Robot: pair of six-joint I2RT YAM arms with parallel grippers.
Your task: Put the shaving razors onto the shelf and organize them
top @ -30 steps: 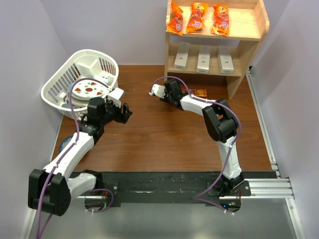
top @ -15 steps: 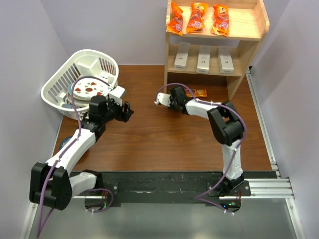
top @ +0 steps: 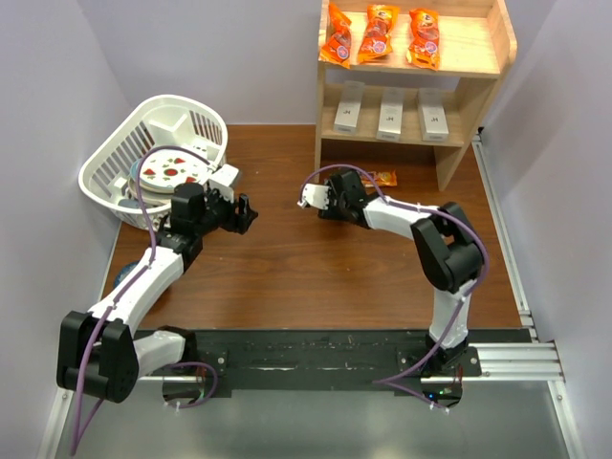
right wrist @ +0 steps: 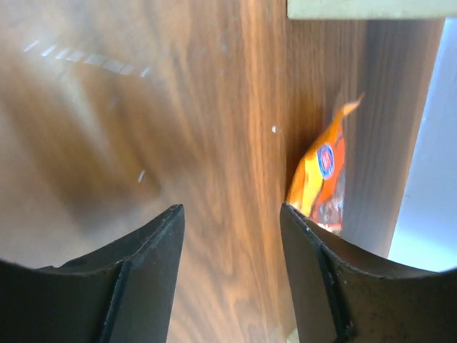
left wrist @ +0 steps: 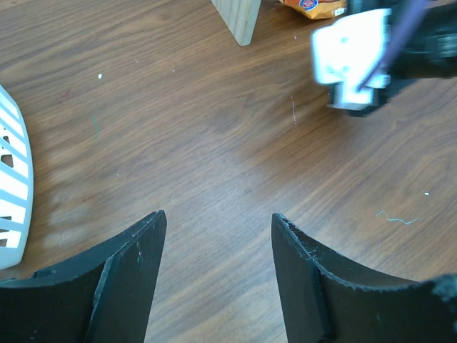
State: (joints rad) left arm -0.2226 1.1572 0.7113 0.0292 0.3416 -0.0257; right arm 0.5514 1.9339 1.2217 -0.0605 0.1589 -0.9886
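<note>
Drew the right gripper [right wrist: 232, 214] back toward six o'clock from the shelf [top: 457, 143], jaws spread, empty. Held the left gripper [left wrist: 218, 221] spread at nine o'clock. Left three razors [top: 389, 113] lined along the lower level; not yet done.

Wood, plastic, card and foil surfaces.
Table [top: 287, 273] dark wood grain, smooth, faint sheen; shelf [top: 470, 48] pale wood, matt; shaving razors [top: 390, 115] matt white card boxes; snack packets [top: 380, 33] glossy crinkly orange film; basket [top: 100, 177] smooth white plastic; left gripper [left wrist: 218, 218] matt black plastic, rough-edged fingers.
</note>
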